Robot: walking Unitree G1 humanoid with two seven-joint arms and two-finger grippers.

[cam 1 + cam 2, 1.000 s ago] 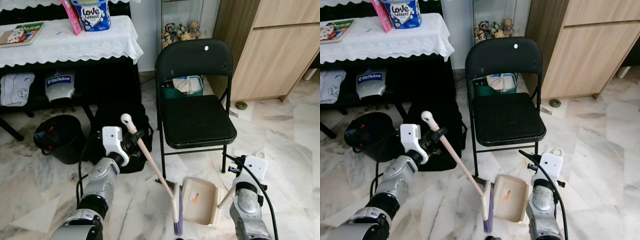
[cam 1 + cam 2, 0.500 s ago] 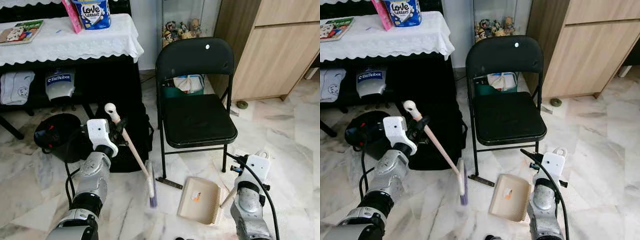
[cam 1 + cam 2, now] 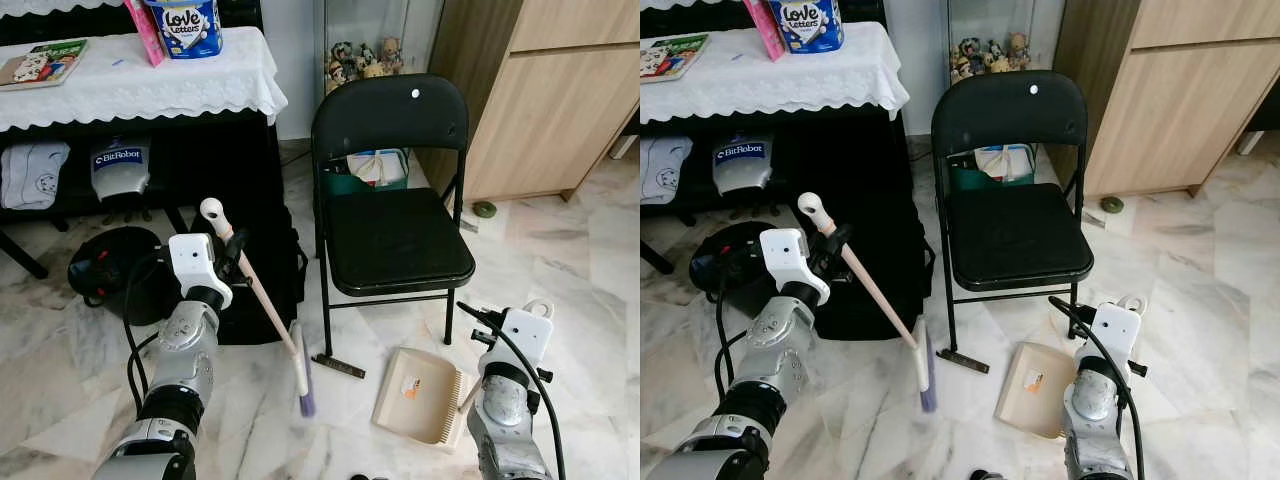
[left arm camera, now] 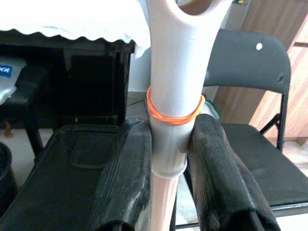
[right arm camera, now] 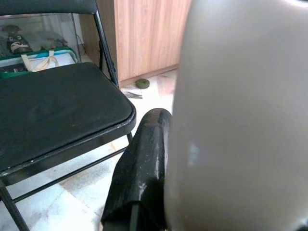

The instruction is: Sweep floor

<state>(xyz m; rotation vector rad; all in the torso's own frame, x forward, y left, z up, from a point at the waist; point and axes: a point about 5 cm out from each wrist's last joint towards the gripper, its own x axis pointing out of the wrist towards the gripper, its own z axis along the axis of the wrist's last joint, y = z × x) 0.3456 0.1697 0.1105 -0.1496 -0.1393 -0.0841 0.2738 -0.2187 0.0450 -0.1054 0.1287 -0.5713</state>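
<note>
My left gripper is shut on the top of a pale broom handle, just below an orange rubber band. The handle slants down to the right to a purple-bristled brush head resting on the marble floor beside the black chair. A beige dustpan lies flat on the floor to the right of the brush, a gap apart from it. My right gripper is shut on the dustpan's handle, with one black finger pressed against its side.
A black bag and a black bucket stand under the cloth-covered table on the left. A dark strip lies by the chair's front leg. A wooden cabinet stands at the right, with a small green thing on the floor beside it.
My left arm swung the broom leftwards, so the brush head left the dustpan's mouth. The dustpan slid to the right with my right gripper.
</note>
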